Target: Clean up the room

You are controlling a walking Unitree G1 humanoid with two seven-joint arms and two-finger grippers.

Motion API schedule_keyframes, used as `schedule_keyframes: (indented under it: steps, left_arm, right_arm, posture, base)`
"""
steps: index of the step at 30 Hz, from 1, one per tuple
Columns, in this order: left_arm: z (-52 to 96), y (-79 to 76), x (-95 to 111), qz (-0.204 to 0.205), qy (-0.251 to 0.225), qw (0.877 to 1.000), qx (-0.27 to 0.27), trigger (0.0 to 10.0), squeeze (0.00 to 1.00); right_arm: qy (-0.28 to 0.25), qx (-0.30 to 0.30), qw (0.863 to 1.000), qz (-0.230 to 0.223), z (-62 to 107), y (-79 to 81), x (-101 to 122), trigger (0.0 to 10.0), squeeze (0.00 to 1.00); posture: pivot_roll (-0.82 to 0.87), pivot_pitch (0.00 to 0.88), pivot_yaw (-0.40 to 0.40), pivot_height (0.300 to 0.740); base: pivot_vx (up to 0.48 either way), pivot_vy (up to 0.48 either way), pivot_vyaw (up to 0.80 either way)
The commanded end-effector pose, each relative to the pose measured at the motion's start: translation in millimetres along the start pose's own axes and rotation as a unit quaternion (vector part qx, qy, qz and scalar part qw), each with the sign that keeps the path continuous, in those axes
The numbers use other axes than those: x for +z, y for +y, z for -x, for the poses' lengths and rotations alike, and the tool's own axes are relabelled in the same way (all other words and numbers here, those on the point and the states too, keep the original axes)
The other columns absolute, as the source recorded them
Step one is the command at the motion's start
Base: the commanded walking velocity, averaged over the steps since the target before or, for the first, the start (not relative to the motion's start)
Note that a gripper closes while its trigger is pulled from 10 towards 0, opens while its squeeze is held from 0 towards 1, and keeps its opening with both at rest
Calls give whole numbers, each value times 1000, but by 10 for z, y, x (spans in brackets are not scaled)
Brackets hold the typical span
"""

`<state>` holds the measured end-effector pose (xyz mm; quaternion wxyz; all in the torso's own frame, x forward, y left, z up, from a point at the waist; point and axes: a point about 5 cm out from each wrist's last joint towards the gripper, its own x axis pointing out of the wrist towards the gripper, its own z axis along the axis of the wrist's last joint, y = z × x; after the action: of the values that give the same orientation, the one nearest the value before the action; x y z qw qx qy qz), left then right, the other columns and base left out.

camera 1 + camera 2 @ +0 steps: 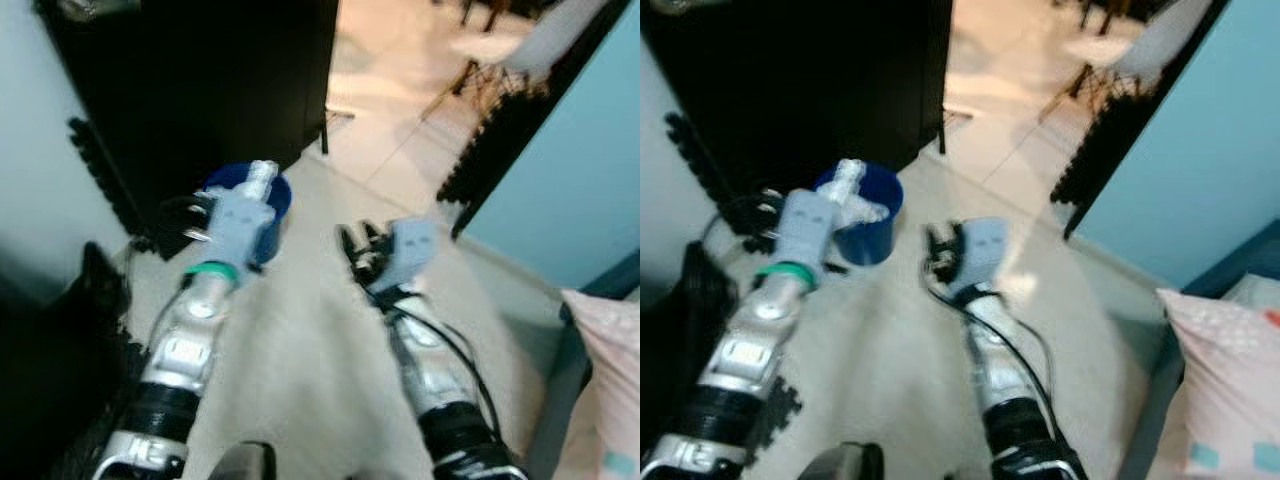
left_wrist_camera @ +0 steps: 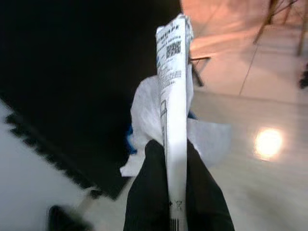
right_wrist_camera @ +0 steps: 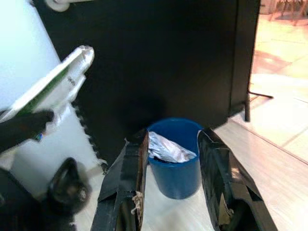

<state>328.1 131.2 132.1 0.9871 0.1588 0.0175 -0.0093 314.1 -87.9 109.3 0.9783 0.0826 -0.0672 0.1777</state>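
Dark door at the left. Blue bin (image 3: 175, 159) stands on the floor before it, already holding crumpled paper. My left claw (image 2: 175, 178) is clamped on a flat packet (image 2: 174, 120), raised toward the bin, presumably for dropping. My right claw (image 3: 171, 187) hangs apart, empty.

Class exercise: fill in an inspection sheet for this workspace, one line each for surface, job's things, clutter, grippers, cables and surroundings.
Surface: pale floor, with black foam mat edging by the wall.
Job's things: blue bin on the floor before a black door, crumpled wrapper inside; flat white packet.
Clutter: nothing seen.
Grippers: left gripper shut on the packet, held over the bin; right gripper open, pointing at the bin.
Cables: black cable along the right arm.
Surroundings: blue wall, pink pillow, chair beyond the doorway.
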Motion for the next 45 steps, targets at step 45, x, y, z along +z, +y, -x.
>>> schedule_keyframes:
  steps: [45]
  left_arm:
    - [1,12,-226,-22,43,997,-63,10000,0]
  right_arm:
    - [34,-40,998,15,45,-163,-128,10000,0]
  posture:
    - [14,7,1,740]
  base:
    - [465,0,-131]
